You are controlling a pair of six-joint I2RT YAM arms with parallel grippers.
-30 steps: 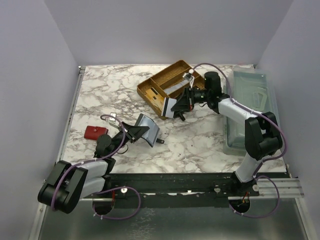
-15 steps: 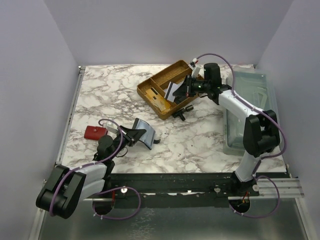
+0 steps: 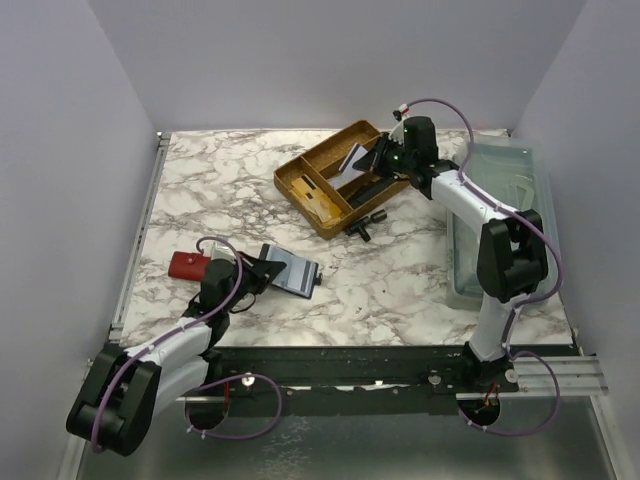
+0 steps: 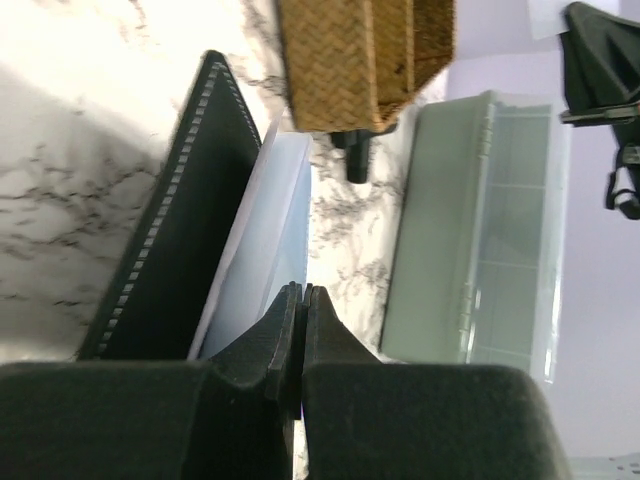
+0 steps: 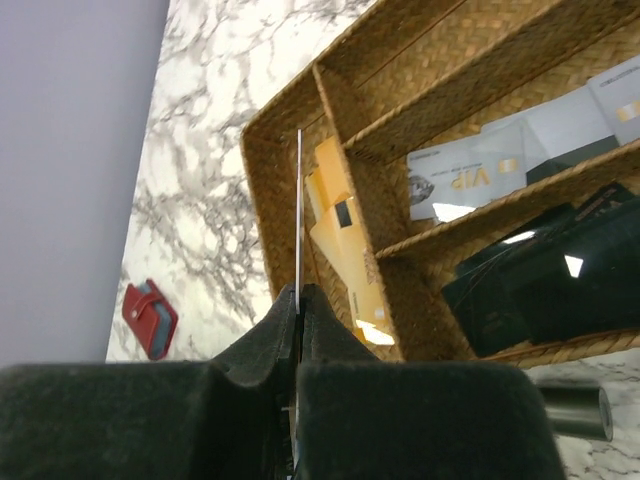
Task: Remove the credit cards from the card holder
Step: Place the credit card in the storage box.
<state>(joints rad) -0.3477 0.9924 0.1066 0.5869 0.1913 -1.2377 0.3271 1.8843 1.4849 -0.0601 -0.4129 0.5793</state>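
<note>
The task appears to be at its drop-off step, with one card out of the holder and about to be set down. The right hand (image 3: 364,166) is closed on a thin pale credit card (image 5: 298,200). Its wrist view shows the card edge-on, upright between the pads. It hangs over the golden-brown woven tray (image 3: 305,208) at the back of the white-and-grey marbled surface (image 3: 220,180), to the right of the compartment with yellow cards. It does not seem to touch the tray. The next compartment already holds white cards.

The left hand (image 3: 257,270) is also closed, pinching the near edge of the black stitched card holder (image 3: 292,270). The holder is held open above the surface towards the front, well apart from the tray and near a small red case (image 3: 190,264). The left wrist view shows a pale grey-blue card (image 4: 262,240) lying against the holder's black flap, so the job is probably not finished. It cannot be told whether the pads nip that card as well as the holder.

The next move calls for the right hand to lower the card into a compartment and part its pads to let it fall flat. That hand would then cross back to the holder. The left hand's pinch would need to hold firm there, since a thin, shiny card offers only a narrow edge to catch.
</note>
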